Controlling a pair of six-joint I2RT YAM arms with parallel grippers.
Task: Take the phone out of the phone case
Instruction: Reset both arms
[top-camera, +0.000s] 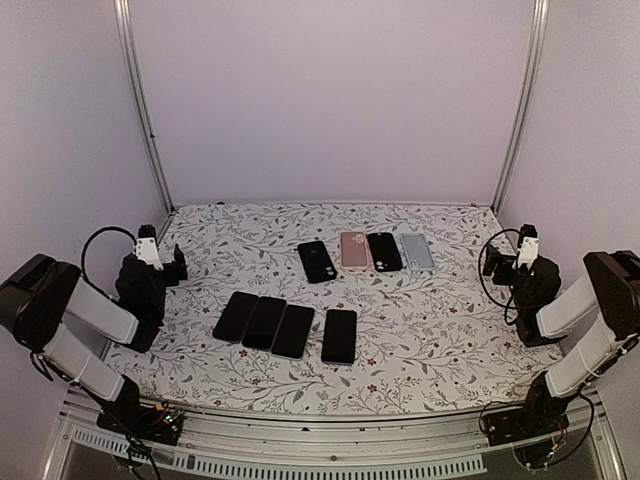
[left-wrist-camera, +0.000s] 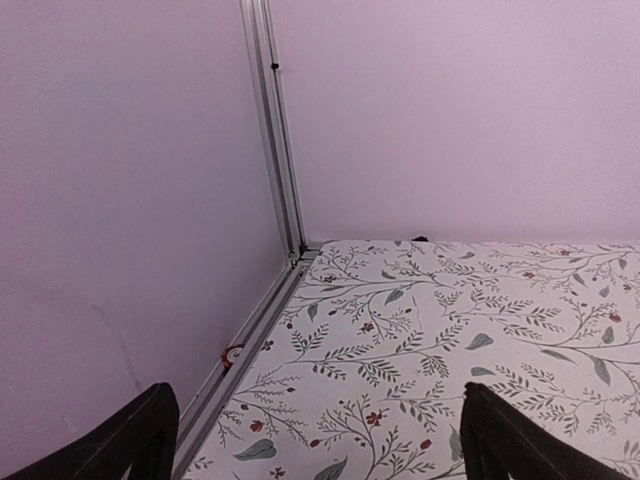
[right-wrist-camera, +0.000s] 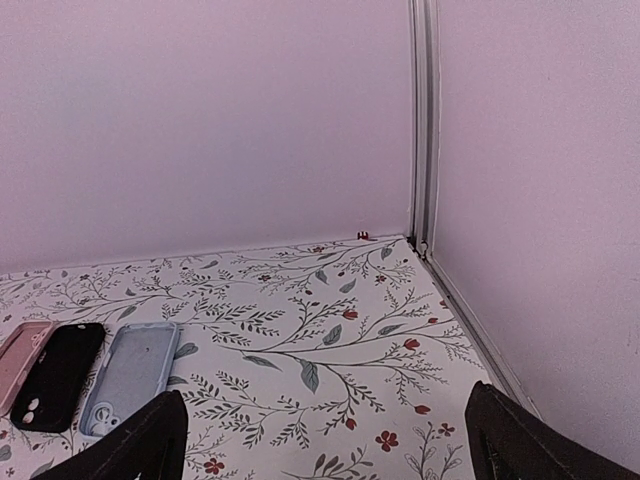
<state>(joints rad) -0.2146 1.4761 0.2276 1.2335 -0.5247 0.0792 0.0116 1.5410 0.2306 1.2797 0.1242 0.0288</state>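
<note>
Top view: the dark phone case lies mid-tabletop, long axis near 12-to-6 o'clock, far end tipped toward 11. Left gripper sits at its 9 o'clock, right gripper at 3, both well apart from it. Three cases lie just beside it at 3, four phones toward 6.
Left wrist: jaws wide apart, open tabletop ahead, edge rail at 9.
Right wrist: jaws wide apart, cases at 9 o'clock.

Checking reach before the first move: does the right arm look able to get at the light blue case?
Probably yes. The light blue case lies at the right end of the far row, nearest the right gripper, with only bare tablecloth between them.
</note>
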